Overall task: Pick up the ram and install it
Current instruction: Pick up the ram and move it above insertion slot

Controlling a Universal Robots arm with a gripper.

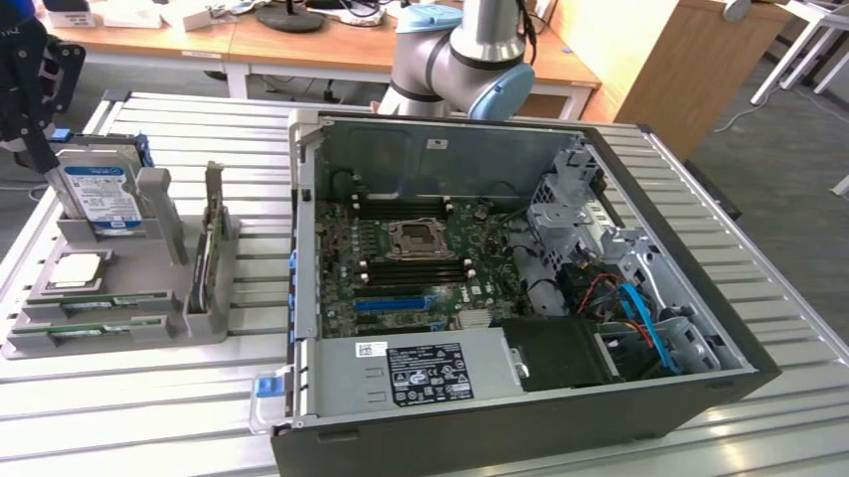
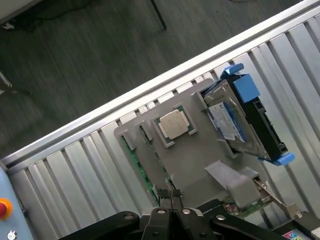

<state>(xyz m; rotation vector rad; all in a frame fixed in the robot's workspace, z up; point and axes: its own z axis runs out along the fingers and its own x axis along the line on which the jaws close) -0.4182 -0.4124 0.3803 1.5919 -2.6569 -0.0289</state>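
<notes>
- The black two-fingered claw [image 2: 170,194] is hanging over the grey plastic parts tray [image 1: 119,346], its fingers pressed tight together and gripping nothing.
- The slim green ram stick with its row of dark chips [image 1: 117,301] [image 2: 140,169] is standing on its long edge in a slot along the tray's near edge, with a second green stick [image 1: 109,328] standing just beside it.
- In the wrist view, the claw's tips are hovering close to one end of those green sticks; I cannot tell whether they are touching.
- The square silver processor chip [image 1: 78,268] [image 2: 173,123] is sitting on the same tray, and the blue-labelled silver hard drive [image 1: 103,197] [image 2: 235,120] is standing upright behind it.
- To the exterior view's right of the tray, the open black computer case [image 1: 531,437] is lying on its side on the slatted metal table [image 1: 133,417], its green motherboard [image 1: 398,288] facing up and showing its long black slots [image 1: 412,268].
- The grey and pale-blue robot arm [image 1: 471,60] is rising behind the case.
</notes>
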